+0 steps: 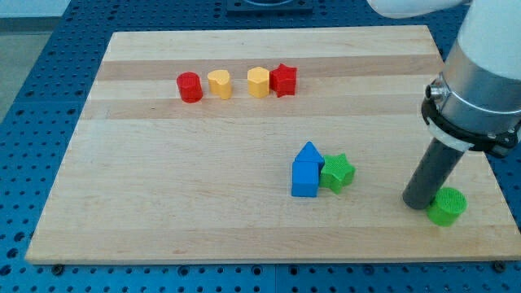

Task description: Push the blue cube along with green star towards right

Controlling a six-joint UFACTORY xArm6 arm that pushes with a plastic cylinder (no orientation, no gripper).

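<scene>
The blue cube (305,179) sat on the wooden worktop (163,203), touching the green star (337,172) on the star's left side, with a blue triangular block (308,152) against the cube's upper edge. My tip (417,203) rested well to the right of the star, just beside a green cylinder (447,206). No pincer existed to report, only the rod. Both blocks looked light, rigid and apt to slide or spin, so I judged contact belonged squarely on the cube's left face.
</scene>
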